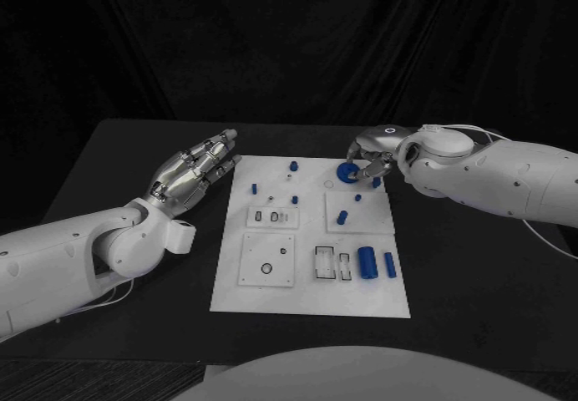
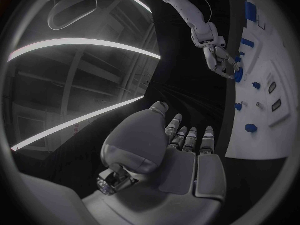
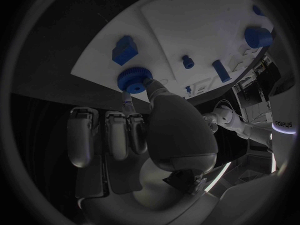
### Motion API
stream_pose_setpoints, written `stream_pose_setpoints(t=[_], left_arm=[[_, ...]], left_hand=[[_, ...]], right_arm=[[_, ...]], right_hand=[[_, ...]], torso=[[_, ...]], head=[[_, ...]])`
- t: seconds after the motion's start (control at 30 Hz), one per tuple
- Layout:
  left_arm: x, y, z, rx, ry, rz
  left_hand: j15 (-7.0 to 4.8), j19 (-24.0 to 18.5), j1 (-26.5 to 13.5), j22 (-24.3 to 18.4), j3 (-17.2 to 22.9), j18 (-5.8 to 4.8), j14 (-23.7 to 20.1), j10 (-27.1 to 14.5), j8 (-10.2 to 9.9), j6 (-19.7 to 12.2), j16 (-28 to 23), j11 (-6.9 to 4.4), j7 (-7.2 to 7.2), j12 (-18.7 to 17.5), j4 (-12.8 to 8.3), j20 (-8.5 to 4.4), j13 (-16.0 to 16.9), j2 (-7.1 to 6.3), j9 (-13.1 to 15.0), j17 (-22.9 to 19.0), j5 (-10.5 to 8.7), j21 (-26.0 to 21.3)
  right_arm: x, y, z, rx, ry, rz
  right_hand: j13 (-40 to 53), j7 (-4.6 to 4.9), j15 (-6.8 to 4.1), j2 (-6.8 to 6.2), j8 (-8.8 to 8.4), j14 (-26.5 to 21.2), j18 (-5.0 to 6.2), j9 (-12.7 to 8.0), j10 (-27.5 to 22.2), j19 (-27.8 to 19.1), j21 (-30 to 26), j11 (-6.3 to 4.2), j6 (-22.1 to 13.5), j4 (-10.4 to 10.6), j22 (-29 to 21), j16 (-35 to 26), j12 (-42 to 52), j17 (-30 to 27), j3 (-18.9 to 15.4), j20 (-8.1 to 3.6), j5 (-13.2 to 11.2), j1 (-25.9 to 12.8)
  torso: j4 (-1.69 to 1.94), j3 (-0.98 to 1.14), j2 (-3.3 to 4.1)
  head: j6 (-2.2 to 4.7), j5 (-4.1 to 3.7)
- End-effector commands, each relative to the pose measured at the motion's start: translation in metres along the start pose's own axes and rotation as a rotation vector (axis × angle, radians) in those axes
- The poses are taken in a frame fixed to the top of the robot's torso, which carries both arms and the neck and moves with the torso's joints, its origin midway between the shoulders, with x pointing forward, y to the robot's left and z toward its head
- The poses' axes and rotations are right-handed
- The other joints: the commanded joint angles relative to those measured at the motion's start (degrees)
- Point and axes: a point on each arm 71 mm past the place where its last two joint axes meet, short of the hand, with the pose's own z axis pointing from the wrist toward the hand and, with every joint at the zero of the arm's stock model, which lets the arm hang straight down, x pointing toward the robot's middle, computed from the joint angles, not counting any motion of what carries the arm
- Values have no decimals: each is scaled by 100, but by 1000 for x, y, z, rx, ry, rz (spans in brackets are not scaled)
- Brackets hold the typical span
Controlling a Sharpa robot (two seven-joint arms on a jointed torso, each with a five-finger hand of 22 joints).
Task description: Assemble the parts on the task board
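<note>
- Black bench [image 1: 482, 276] spanning the head view, carrying everything else.
- White task board [image 1: 311, 292] lying flat at centre frame, long side running away from the robot, with raised square plates and cut-out slots on it.
- Left arm entering from the lower left of the frame, forearm angled up toward the board's upper left corner; left hand [image 1: 193, 171] held just beside the board's left edge, palm turned toward it, fingers straight, close together and holding nothing.
- Right arm entering from the right edge, bent down toward the board's upper right corner; right hand [image 1: 367, 159] curled over that corner, thumb and a fingertip pinching a blue gear [image 3: 134, 80].
- Gear: round, toothed rim, small raised hub; held at the board's upper right corner, whether touching the surface cannot be told.
- Two upright-looking blue cylinders [image 1: 377, 261] side by side at the board's right edge, lower middle of frame.
- Blocky blue piece [image 3: 124, 49] lying on the board near the gear, apart from it.
- Small blue pegs [image 1: 293, 167] scattered across the board's upper half, well apart from each other.
</note>
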Motion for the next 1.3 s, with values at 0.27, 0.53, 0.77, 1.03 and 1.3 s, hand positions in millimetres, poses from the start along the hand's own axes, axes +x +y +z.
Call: stream_pose_setpoints(t=[0.27,0.53,0.77,1.03,1.3], left_arm=[[0,-6,-1,71,8,-7],[1,-6,-2,66,4,-4],[1,-6,-1,62,1,-1],[2,-5,1,57,7,-4],[4,-3,3,57,17,-10]], left_hand=[[67,4,45,-8,48,94,-2,22,30,32,-21,42,33,37,-16,41,10,-18,10,-10,35,-34],[88,4,44,-8,106,87,-2,28,42,46,-21,63,50,45,-50,45,13,-11,12,-10,51,-34],[107,4,43,-8,140,82,-2,37,47,49,-21,73,58,55,-79,55,17,-22,12,-10,57,-34],[122,4,38,-8,172,80,-2,46,50,47,-21,80,63,63,-101,68,21,-28,12,-10,64,-34],[125,4,37,-8,177,79,-2,47,48,42,-21,81,63,65,-105,70,21,-29,11,-10,65,-34]], right_arm=[[1,13,-4,-40,-44,13],[-23,33,0,-104,-109,37],[-32,57,8,-157,-111,65],[-37,84,25,-213,-99,65],[-39,99,42,-236,-81,54]], right_hand=[[1509,-187,-43,41,675,596,-35,983,593,276,17,-31,39,-86,1258,14,14,1509,65,-42,400,-26],[1509,-185,-46,7,720,596,-50,1052,593,317,70,-46,-8,-24,1289,14,14,1509,54,-41,357,-126],[1509,-181,-44,10,724,596,-51,1062,593,318,71,-48,-19,-11,1290,14,14,1509,56,-41,353,-141],[1509,-178,-43,17,723,596,-52,1067,593,321,74,-49,-34,-12,1292,14,14,1509,67,-41,348,-137],[1509,-171,-42,24,716,596,-52,1074,593,321,73,-53,-66,-21,1293,14,14,1509,85,-40,341,-121]], torso=[[0,-1,0],[-13,-9,0],[7,-18,-8],[-4,-11,6],[52,0,29]], head=[[1,20],[1,-9],[1,-22],[1,-23],[1,-141]])
